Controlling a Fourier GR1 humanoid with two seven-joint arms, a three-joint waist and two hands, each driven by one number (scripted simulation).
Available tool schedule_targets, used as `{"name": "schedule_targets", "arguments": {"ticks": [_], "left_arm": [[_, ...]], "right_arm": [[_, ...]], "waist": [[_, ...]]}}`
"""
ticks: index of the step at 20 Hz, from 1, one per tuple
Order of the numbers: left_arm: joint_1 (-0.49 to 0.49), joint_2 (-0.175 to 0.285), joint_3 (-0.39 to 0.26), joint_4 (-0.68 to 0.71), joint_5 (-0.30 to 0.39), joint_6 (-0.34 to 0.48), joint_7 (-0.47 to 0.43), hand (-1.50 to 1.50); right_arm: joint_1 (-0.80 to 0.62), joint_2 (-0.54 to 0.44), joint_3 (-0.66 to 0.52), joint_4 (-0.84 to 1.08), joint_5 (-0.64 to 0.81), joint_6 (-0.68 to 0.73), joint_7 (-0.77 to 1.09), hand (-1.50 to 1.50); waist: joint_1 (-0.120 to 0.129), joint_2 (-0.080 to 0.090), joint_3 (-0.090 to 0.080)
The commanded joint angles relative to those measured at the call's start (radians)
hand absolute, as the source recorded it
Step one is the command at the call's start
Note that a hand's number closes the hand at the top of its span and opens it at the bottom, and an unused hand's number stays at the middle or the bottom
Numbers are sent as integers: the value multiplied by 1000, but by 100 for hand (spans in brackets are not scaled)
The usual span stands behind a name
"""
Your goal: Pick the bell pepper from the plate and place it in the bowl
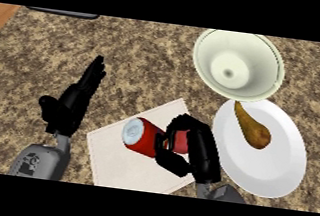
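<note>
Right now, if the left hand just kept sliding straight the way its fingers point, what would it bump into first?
Probably nothing: the left hand points away over bare counter, and the dark thing at the far edge seems to sit just left of that line.

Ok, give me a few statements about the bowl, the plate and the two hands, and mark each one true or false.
1. The bowl is empty. True.
2. The plate is bare. False: a brown piece of food lies on it.
3. The left hand holds the red can. False: it is open and apart from the can; the right hand curls round it.
4. The red can is over the white mat. True.
</note>
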Motion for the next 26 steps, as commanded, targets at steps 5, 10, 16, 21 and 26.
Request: {"name": "schedule_targets", "arguments": {"ticks": [5,10,16,21,26], "left_arm": [[-11,47,62,-7,25,-16,18,0],[38,11,15,-47,-9,12,29,0],[54,23,29,-69,18,-19,31,0],[78,7,23,-47,-9,0,-19,0],[43,11,52,19,7,-16,-54,0]], "right_arm": [[-412,25,156,-48,136,-152,318,150],[-644,25,153,-68,233,-89,627,150],[-881,25,25,-2,212,58,820,150],[-936,25,-73,56,207,72,812,150],[-1012,14,-243,257,173,84,674,150]], "waist": [[-37,-10,0],[-45,-13,1],[-44,-10,1],[-50,-9,2],[-49,-5,1]]}}
